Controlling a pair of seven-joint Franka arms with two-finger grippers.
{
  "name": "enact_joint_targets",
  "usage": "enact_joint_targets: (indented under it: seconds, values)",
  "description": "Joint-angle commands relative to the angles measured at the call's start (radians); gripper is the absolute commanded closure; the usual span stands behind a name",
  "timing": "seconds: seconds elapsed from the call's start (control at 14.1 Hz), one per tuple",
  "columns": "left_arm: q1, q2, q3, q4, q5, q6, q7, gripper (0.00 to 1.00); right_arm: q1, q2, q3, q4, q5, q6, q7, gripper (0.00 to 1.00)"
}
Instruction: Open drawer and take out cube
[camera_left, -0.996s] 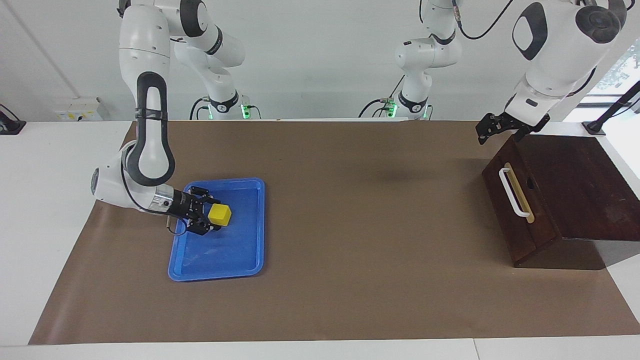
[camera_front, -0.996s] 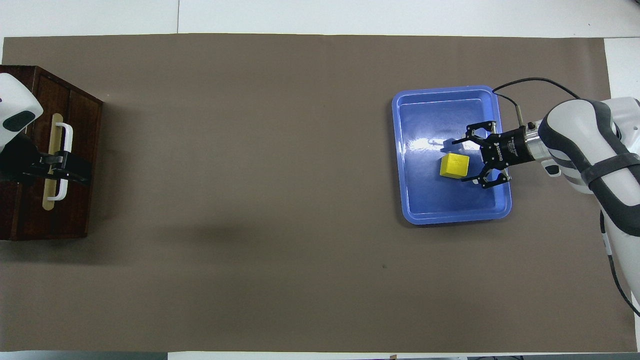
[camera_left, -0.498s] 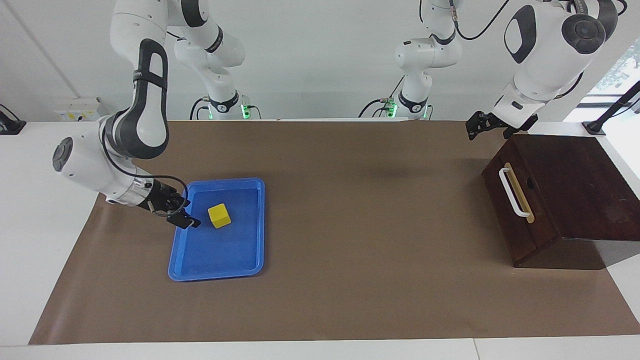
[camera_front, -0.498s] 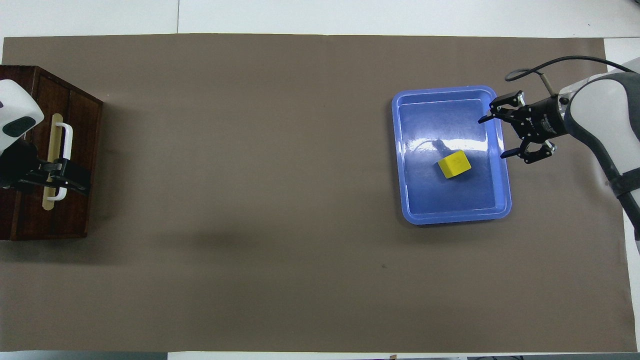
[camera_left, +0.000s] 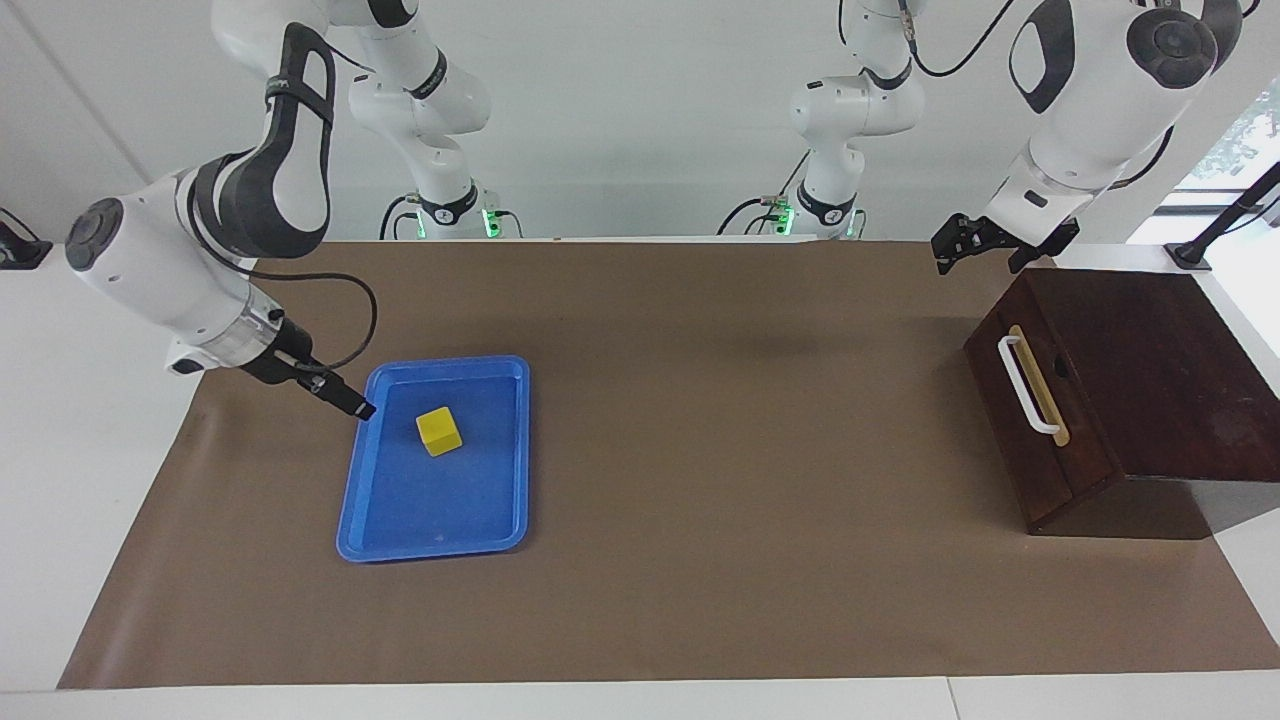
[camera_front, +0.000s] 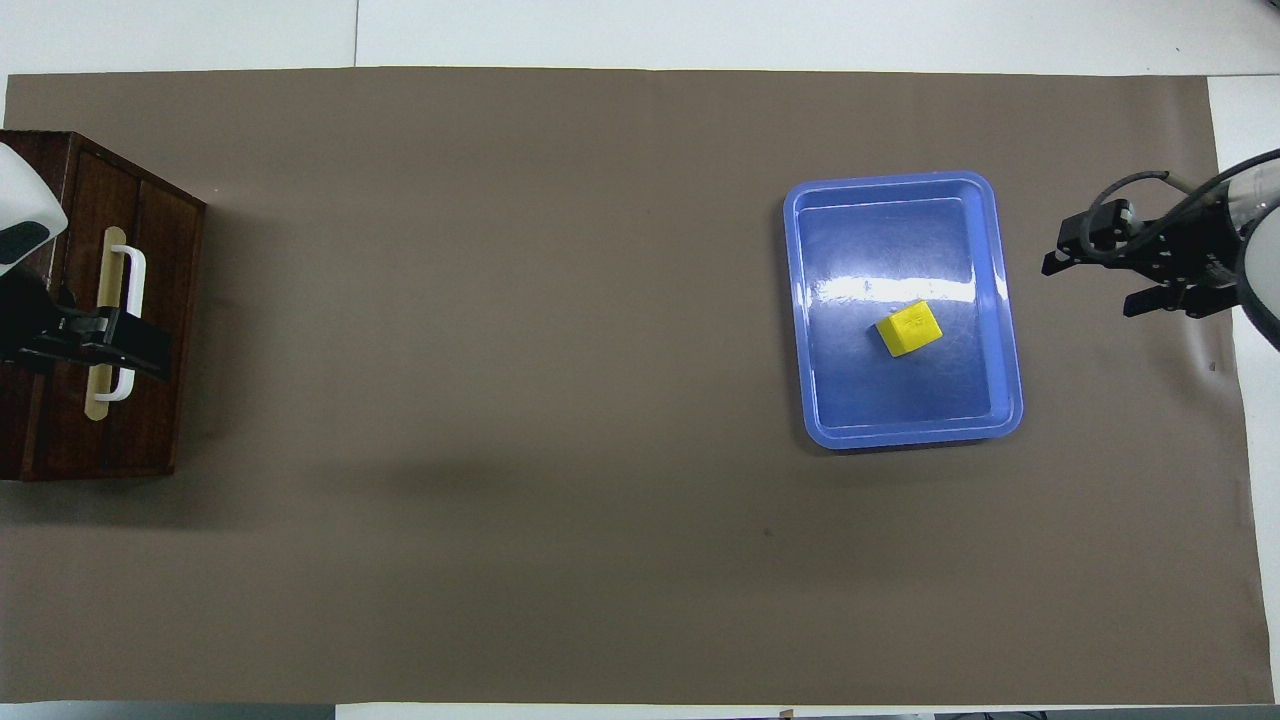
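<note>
- One cube (camera_left: 439, 431) lies alone in the one blue tray (camera_left: 503, 520), toward the right arm's end of the worktop (camera_left: 700, 560).
- One drawer (camera_left: 1035, 420), pushed in, at the left arm's end.
- Right pincer (camera_front: 1085, 278): fingers apart, gripping nothing, up beside the tray.
- Left pincer (camera_left: 962, 248): raised by the drawer box; fingers apart.

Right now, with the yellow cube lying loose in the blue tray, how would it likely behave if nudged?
The cube rests on a flat face, so it should slide, not roll. The tray's floor looks glossy, so probably little grip. Its raised rim would likely stop the cube.
</note>
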Motion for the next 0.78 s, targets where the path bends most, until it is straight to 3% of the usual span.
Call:
enact_joint_targets:
  seconds: [0.0, 0.21, 0.36, 0.71]
  values:
    - [-0.009, 0.006, 0.008, 0.023, -0.009, -0.018, 0.023, 0.00, 0.001, -0.106, 0.014, -0.007, -0.101, -0.069, -0.166, 0.00]
    - [-0.015, 0.001, 0.004, 0.022, -0.010, -0.022, 0.023, 0.00, 0.001, -0.198, 0.040, -0.007, -0.193, -0.148, -0.284, 0.00]
    - [-0.016, 0.000, 0.001, 0.020, -0.009, -0.017, 0.023, 0.00, 0.001, -0.209, 0.066, -0.006, -0.266, -0.166, -0.391, 0.00]
    - [-0.016, -0.002, 0.002, 0.015, -0.012, 0.001, -0.038, 0.00, -0.016, -0.200, 0.084, -0.012, -0.256, -0.172, -0.406, 0.00]
